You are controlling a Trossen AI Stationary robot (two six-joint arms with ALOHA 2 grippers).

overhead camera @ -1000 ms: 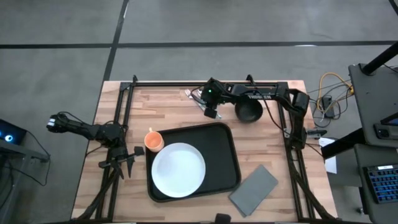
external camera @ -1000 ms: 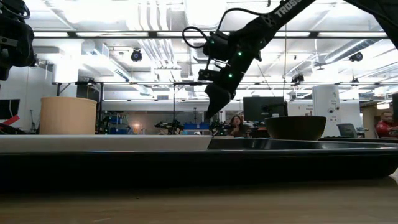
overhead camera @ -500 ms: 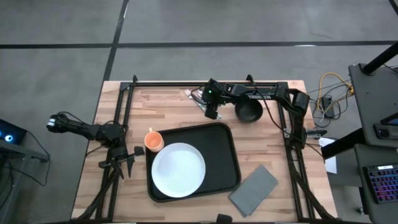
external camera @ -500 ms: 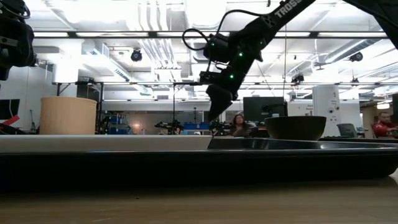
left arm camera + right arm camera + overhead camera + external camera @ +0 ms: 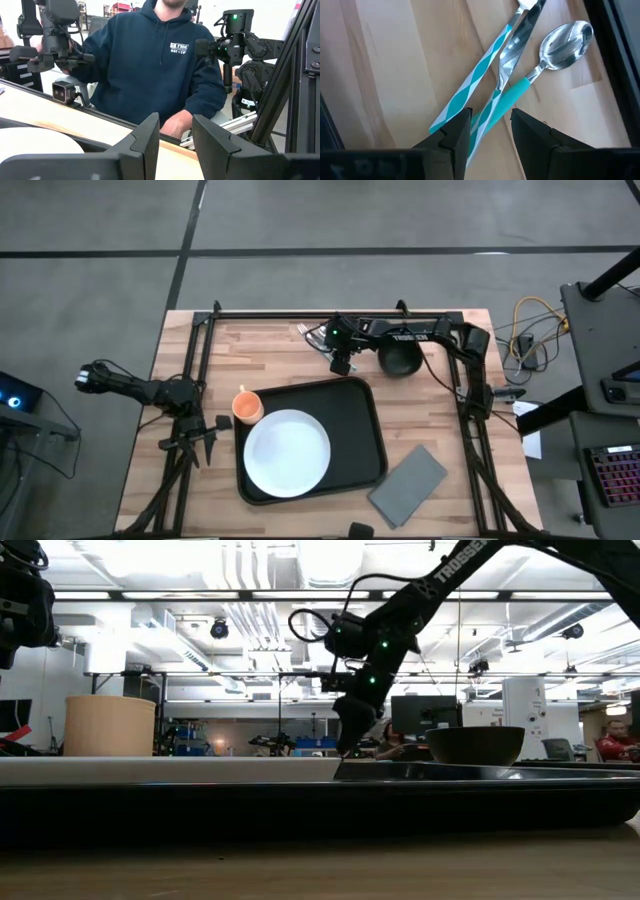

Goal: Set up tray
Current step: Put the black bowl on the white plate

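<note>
At the far edge of the table, my right gripper (image 5: 341, 366) hangs low over a small heap of cutlery (image 5: 520, 70) — a spoon (image 5: 565, 41) and crossed utensils with teal-and-white handles — its fingers (image 5: 455, 131) parted and straddling the handle ends, grasping nothing yet. The tray (image 5: 372, 430), black and rimmed, lies at the table's middle, close to the cutlery and nearer the front, already carrying the white plate (image 5: 287, 453); an orange cup (image 5: 247, 405) sits at its left rim, a dark bowl (image 5: 401, 359) stands just beside the working gripper, and a grey napkin (image 5: 407, 480) lies off the tray's right front corner. The left gripper (image 5: 208, 437) waits at the table's left side, jaws slightly parted and empty; past it, its wrist camera catches a person in a navy hooded top seated behind the table. As I judge it, the step in hand is picking one utensil from the heap, and doing it well means choosing a single handle: the handles overlap, so a careless close could pinch two or scissor them apart. I would centre on the solid teal handle (image 5: 507, 100) lying between the fingers, come straight down until the tips near the wood, close gently and lift slowly — watching that the crossed piece does not ride up with it.
</note>
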